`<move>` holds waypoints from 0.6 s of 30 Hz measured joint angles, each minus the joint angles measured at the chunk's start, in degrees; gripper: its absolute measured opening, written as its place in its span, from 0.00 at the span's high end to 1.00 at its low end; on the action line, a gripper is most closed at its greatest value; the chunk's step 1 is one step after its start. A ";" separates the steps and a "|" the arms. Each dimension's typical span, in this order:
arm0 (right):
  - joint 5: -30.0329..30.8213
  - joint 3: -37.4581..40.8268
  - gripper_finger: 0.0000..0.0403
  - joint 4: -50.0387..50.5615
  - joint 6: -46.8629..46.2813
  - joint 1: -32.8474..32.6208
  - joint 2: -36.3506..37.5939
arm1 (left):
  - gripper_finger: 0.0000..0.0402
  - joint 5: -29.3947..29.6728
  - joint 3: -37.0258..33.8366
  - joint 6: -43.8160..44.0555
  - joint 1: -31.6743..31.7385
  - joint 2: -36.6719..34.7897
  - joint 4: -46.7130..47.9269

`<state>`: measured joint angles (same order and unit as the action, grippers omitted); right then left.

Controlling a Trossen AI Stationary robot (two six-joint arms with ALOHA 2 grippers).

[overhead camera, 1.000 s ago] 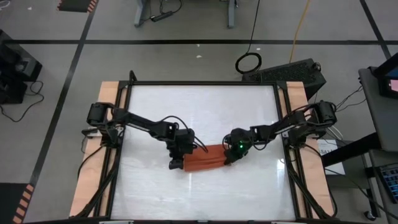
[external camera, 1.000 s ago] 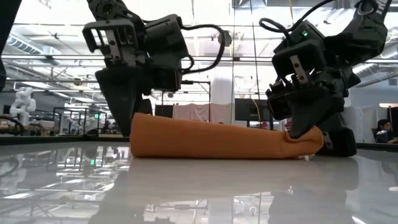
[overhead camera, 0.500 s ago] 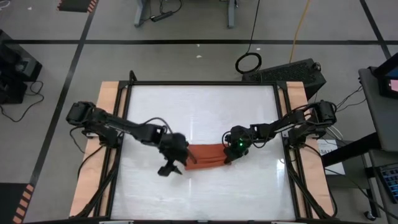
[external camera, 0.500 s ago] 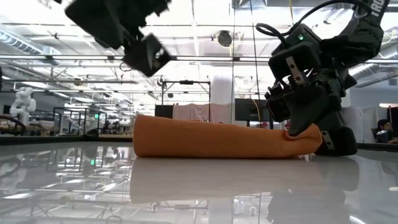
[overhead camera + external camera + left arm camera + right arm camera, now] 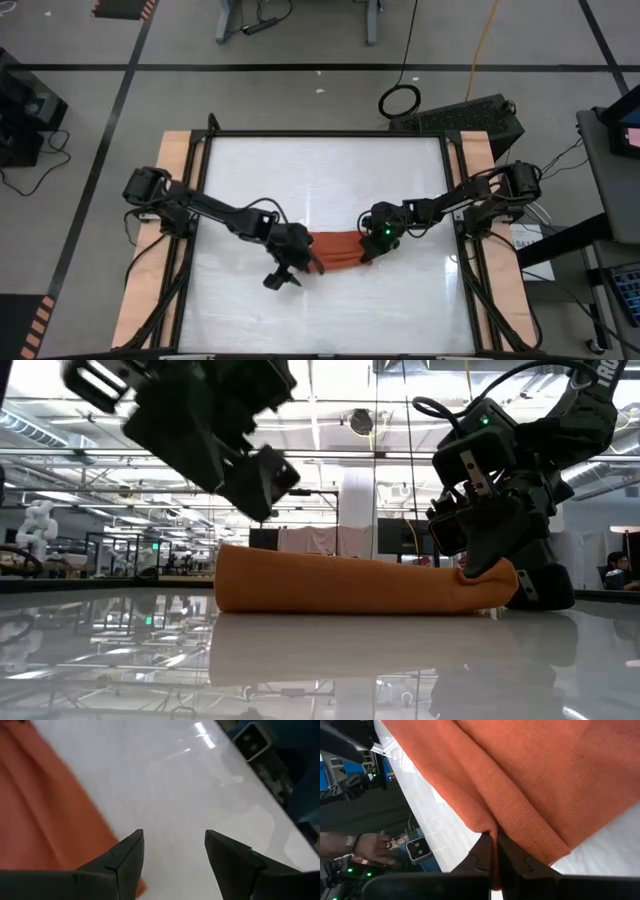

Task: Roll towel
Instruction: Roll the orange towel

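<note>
- Rust-orange plain-weave cloth towel (image 5: 335,250): lies as a low, partly rolled band on the glossy white table (image 5: 320,180), nearer its front edge than its back edge and about midway between the side edges. Soft, matte, visibly woven; a rounded fold at one end, a pinched crease at the other.
- Right pincer (image 5: 372,250): clenched on the towel's right end, with the cloth bunched between its dark fingers (image 5: 485,857) and pressed down to the table.
- Left pincer (image 5: 283,277): released, fingers (image 5: 125,857) spread and empty, raised clear of the table just off the towel's left end, toward the front edge.
- Step in hand, as judged: mid-roll, one end anchored while the free arm repositions for a fresh hold.
- Next move, as judged: the left pincer needs to descend to the left end, grip the outer fold level with the right side, and turn evenly so the roll does not skew.
- Table: hard, reflective sheet in a dark frame with pale wooden side rails (image 5: 150,270).
</note>
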<state>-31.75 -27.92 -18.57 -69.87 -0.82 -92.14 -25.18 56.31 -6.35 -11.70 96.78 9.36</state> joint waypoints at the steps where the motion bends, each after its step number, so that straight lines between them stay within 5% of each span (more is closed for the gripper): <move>1: 0.00 0.00 1.00 0.04 -0.02 0.00 0.00 | 0.47 -0.11 0.00 0.00 0.35 0.39 -0.14; 10: 0.02 0.00 1.00 0.03 0.29 0.09 0.00 | 0.47 -1.34 -0.02 -0.49 1.11 5.49 -1.25; 18: 0.04 0.00 1.00 0.02 0.48 0.09 0.00 | 0.47 6.37 -0.02 -1.25 1.20 6.62 -1.19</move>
<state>-31.70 -27.92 -18.55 -69.38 -0.73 -92.14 -18.81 56.29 -7.60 -10.50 103.39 8.17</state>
